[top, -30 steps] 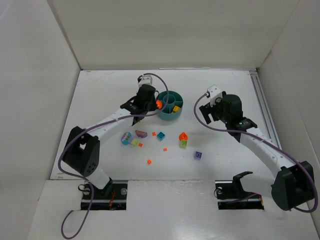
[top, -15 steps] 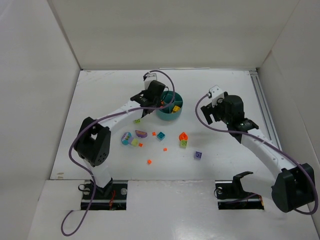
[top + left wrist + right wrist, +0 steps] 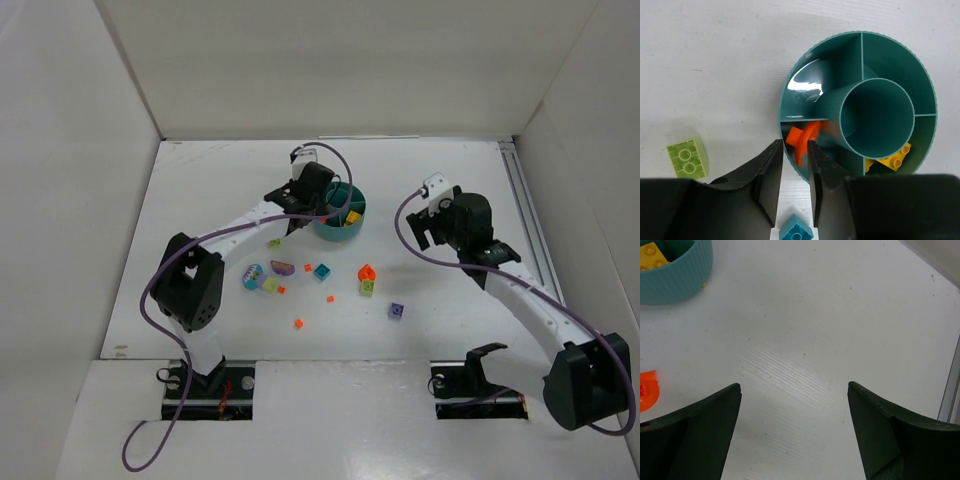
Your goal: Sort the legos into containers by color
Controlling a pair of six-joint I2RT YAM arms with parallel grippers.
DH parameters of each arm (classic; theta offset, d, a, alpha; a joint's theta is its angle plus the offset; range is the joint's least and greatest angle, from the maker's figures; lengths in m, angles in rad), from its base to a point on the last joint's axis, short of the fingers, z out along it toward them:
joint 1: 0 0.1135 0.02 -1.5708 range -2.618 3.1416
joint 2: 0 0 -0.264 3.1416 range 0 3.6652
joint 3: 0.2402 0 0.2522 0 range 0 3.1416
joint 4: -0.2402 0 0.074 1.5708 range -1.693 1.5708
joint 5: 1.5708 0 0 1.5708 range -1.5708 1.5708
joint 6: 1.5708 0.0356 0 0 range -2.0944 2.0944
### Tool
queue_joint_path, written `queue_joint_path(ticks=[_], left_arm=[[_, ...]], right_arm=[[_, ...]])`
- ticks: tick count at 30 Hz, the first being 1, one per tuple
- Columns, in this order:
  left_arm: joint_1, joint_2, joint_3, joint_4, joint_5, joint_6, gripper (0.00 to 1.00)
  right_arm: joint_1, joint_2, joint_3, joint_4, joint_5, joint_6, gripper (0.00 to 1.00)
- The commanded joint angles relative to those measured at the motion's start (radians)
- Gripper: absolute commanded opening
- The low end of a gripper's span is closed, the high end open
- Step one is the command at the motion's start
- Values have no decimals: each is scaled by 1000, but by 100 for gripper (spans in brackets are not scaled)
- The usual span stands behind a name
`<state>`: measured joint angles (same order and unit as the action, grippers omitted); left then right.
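Observation:
The round teal dish [image 3: 352, 190] with its containers stands mid-table. My left gripper [image 3: 795, 145] hangs over the dish's near-left rim [image 3: 925, 85], jaws a narrow gap apart. An orange lego [image 3: 801, 140], blurred, lies loose just past the fingertips in a wedge section beside the central cup [image 3: 840, 107]. Yellow legos [image 3: 892, 159] fill a neighbouring wedge. My right gripper [image 3: 794, 387] stands wide open over bare table to the right of the dish [image 3: 675, 275], holding nothing. In the top view the left gripper [image 3: 318, 205] sits at the dish and the right gripper [image 3: 428, 215] is apart from it.
Loose legos lie in front of the dish: a lime one [image 3: 273, 242], a purple one [image 3: 283, 267], a teal one [image 3: 322, 271], an orange one [image 3: 366, 271], another purple one [image 3: 397, 311] and small orange bits [image 3: 298, 323]. White walls enclose the table.
The left arm swung from the dish's left side onto its rim with the orange lego. Its jaws then parted slightly and the lego came free into the wedge. The right arm stayed put.

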<state>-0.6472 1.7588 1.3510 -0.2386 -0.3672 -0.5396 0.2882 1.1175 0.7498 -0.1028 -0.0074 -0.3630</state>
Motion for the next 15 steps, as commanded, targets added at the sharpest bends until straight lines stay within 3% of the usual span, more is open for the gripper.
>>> queue_joint_path(ticks=[1, 10, 12, 15], left_arm=[[-6, -7, 45, 1, 1, 3, 24], [-6, -84, 11, 42, 39, 15, 29], [-6, -123, -15, 42, 39, 15, 34], [4, -207, -87, 53, 39, 6, 72]], right_arm=[[-7, -33, -10, 41, -6, -1, 92], [-7, -65, -20, 41, -75, -26, 92], [9, -85, -20, 41, -100, -65, 92], [72, -96, -20, 41, -112, -103, 93]])
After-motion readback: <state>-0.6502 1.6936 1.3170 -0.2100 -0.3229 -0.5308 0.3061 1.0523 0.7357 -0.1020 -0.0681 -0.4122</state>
